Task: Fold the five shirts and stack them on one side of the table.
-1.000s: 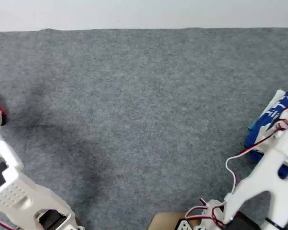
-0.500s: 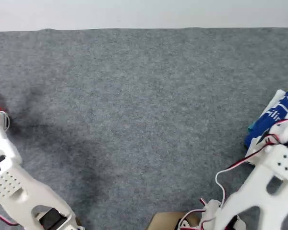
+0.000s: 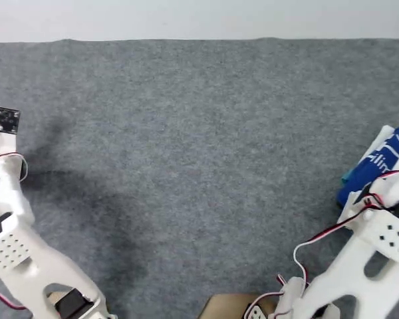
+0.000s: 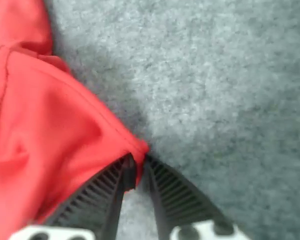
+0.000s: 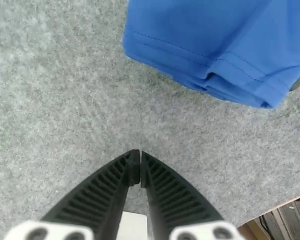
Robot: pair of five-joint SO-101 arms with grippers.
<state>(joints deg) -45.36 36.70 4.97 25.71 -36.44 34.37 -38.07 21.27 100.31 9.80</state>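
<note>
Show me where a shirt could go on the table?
The whole middle of the grey mat is bare, from the left arm across to the blue shirt. The right edge is crowded: blue shirt and right arm. At the left edge the left pincer grips a red shirt.

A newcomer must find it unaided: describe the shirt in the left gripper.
On the table, follow the left arm to the left gripper, shut on a corner of the red shirt. Colour sets it apart: the other, near the right gripper, is a blue shirt.
</note>
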